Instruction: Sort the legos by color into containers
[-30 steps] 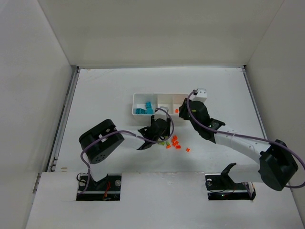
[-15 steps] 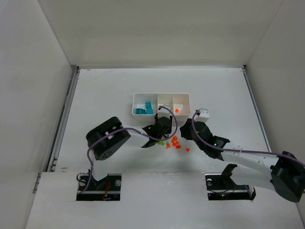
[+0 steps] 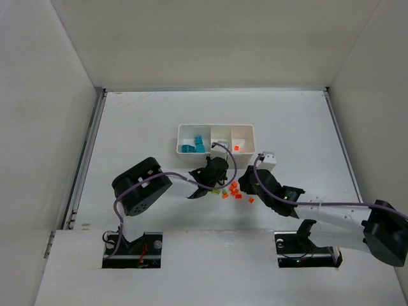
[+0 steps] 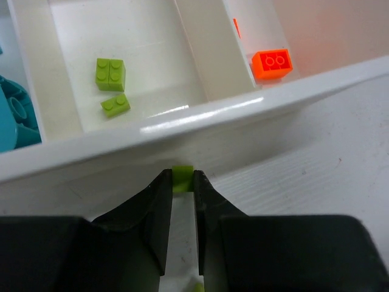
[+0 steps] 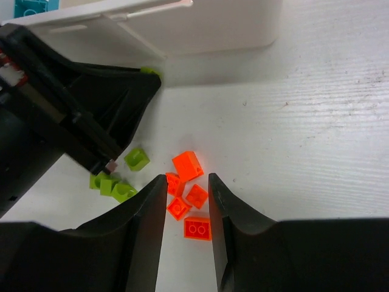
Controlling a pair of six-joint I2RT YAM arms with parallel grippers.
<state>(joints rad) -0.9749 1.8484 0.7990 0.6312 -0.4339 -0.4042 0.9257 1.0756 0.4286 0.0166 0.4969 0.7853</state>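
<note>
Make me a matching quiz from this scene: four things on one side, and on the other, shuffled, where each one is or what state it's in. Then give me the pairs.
Things
1. left end effector
2. right end effector
3. teal bricks
4. middle compartment

Places and states
A. holds two lime bricks
B. open, over the loose orange bricks on the table
C. shut on a lone lime brick
D. lie in the left-hand compartment, seen from above

Pairs: 1-C, 2-B, 3-D, 4-A
</note>
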